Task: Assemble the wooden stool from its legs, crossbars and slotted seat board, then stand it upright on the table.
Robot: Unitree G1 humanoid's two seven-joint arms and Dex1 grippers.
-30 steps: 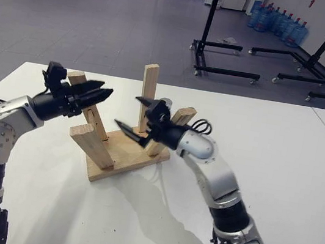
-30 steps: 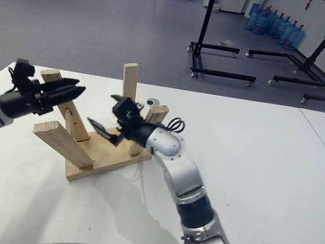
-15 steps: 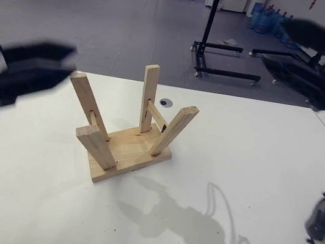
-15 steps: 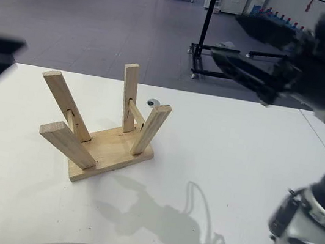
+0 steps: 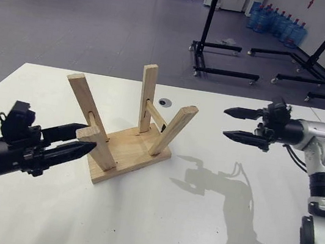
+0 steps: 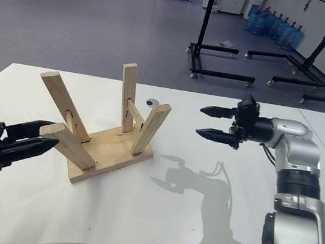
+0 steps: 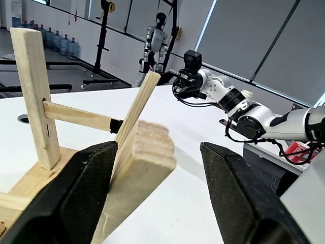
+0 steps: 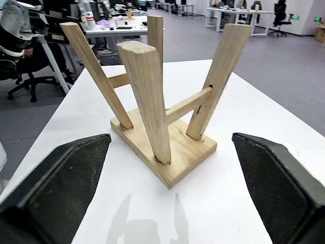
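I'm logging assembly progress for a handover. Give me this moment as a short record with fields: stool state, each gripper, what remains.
stool: stool stands upside down, assembled
seat board: seat board lies flat on the table
legs: four legs point up, with crossbars fitted between them
left gripper: left gripper open, fingers either side of the nearest leg at its top end; contact unclear
right gripper: right gripper open, in the air on the robot's right of the stool, apart from it
remaining: stool not yet stood upright
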